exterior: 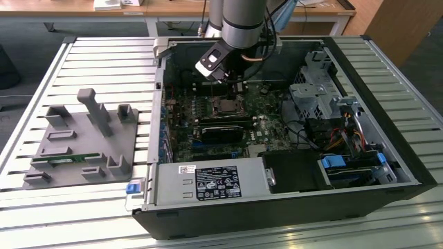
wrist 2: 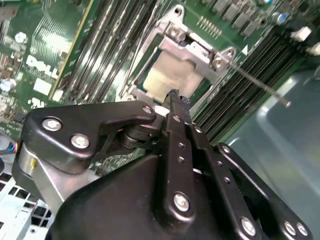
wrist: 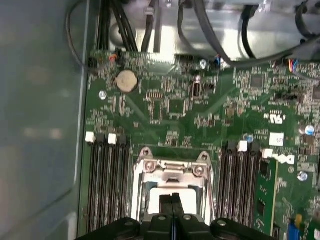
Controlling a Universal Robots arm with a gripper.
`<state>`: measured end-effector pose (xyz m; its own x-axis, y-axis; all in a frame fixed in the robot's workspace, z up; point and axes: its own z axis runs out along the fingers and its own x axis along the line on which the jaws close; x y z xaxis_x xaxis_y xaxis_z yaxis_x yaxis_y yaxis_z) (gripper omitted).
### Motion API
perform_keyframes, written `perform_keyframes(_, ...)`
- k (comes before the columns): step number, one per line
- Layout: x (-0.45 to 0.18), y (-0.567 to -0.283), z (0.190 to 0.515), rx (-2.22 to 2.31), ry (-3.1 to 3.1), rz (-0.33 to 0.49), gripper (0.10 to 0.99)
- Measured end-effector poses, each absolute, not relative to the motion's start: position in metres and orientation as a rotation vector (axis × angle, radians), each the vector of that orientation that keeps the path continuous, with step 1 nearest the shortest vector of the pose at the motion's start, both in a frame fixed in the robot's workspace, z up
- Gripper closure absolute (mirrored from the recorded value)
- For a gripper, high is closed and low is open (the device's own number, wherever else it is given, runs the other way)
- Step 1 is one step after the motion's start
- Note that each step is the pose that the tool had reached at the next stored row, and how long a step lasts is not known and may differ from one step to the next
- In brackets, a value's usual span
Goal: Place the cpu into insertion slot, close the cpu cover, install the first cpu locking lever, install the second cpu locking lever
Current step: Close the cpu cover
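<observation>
Cpu (wrist: pixel 195 202) just beneath the tips of the closed claw (wrist: pixel 172 196).

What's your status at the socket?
Gripper shut, over cpu. Cover down on it. One lever sticks out, unlatched.

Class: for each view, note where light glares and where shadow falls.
Exterior view: the slatted table shines white, the computer case interior sits darker; second wrist view: the cpu top glares pale; first wrist view: same glare on it.
</observation>
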<state>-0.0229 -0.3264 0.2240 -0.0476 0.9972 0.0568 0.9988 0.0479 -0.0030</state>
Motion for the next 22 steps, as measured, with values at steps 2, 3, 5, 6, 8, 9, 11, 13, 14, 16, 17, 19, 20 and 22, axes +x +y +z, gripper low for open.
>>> perform_keyframes(2, -0.027, -0.326, 0.223, -2.138, -2.242, -0.057, 0.98)
perform_keyframes(3, -0.028, -0.326, 0.222, -2.138, -2.242, -0.057, 0.98)
perform_keyframes(5, -0.03, -0.326, 0.221, -2.138, -2.242, -0.058, 0.98)
perform_keyframes(6, -0.031, -0.326, 0.221, -2.138, -2.242, -0.058, 0.98)
perform_keyframes(8, -0.033, -0.326, 0.22, -2.138, -2.243, -0.058, 0.98)
perform_keyframes(9, -0.034, -0.326, 0.219, -2.138, -2.243, -0.058, 0.98)
perform_keyframes(11, -0.037, -0.326, 0.218, -2.138, -2.243, -0.058, 0.98)
perform_keyframes(13, -0.041, -0.326, 0.216, -2.138, -2.243, -0.058, 0.98)
perform_keyframes(14, -0.042, -0.326, 0.216, -2.138, -2.243, -0.058, 0.98)
perform_keyframes(16, -0.043, -0.326, 0.214, -2.138, -2.243, -0.058, 0.98)
perform_keyframes(17, -0.044, -0.326, 0.214, -2.138, -2.243, -0.058, 0.98)
perform_keyframes(19, -0.045, -0.326, 0.213, -2.138, -2.243, -0.058, 0.98)
perform_keyframes(20, -0.046, -0.326, 0.212, -2.138, -2.243, -0.058, 0.98)
perform_keyframes(22, -0.047, -0.326, 0.211, -2.138, -2.243, -0.058, 0.98)
